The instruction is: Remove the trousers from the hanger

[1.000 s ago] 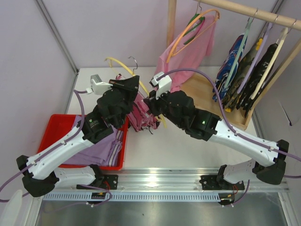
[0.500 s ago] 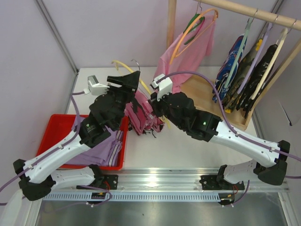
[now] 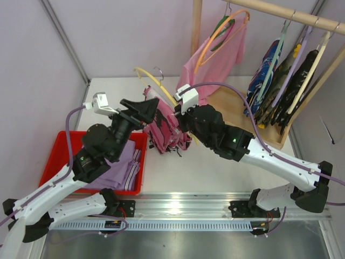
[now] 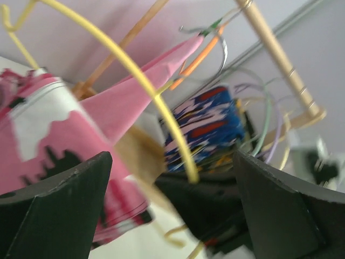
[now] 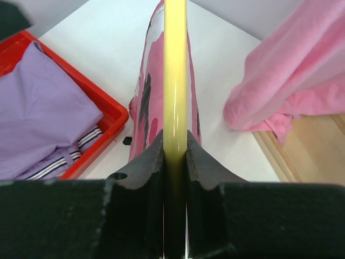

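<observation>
Right fingers [image 5: 146, 164] are pinching the yellow hanger [image 5: 175, 81], closed tight on its thin arm. Left fingers [image 4: 59, 199] are standing wide apart just beside the hanger, gripping nothing. Camouflage trousers [image 3: 167, 127] are draping over the hanger, sagging below it onto the tabletop [image 3: 215, 167]. A red bin [image 3: 51, 162] is sitting left of the hanger.

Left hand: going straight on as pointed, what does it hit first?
Probably the yellow hanger, whose wire crosses the gap of the open left hand; the trousers hang just beside that line. Depth is unclear.
</observation>
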`<state>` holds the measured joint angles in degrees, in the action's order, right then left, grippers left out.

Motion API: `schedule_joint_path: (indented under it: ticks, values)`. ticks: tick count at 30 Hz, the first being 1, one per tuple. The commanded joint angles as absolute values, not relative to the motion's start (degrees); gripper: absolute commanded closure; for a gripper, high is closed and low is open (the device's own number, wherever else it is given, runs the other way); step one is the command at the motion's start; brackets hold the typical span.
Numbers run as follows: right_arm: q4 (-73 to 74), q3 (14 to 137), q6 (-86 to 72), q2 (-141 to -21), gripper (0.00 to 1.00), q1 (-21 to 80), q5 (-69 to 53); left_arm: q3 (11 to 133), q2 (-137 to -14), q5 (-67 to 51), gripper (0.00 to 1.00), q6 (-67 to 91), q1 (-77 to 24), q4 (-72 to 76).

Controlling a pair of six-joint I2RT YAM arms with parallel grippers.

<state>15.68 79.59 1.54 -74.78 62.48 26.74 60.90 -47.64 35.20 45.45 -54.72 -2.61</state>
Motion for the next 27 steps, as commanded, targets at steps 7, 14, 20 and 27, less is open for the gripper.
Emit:
schedule_joint_path:
  ticks: [7, 14, 20, 27]
  values:
    - [4.7, 91.4, 1.2, -75.0, 1.00, 59.9, 31.2, 50.2, -40.2, 17.1, 0.01, 21.1, -54.5, -7.2]
    - [6.2, 97.0, 0.6, -78.0, 1.00, 60.4, 27.3, 49.0, -49.5, 22.2, 0.00, 15.6, -55.5, -7.2]
    - [8.1, 101.5, 1.2, -79.6, 1.00, 60.7, 26.5, 44.1, -53.2, 30.2, 0.01, 11.0, -55.8, 3.6]
    - [7.5, 102.2, 1.0, -80.1, 1.00, 61.1, 26.3, 43.2, -56.8, 33.8, 0.01, 7.1, -55.8, 11.5]
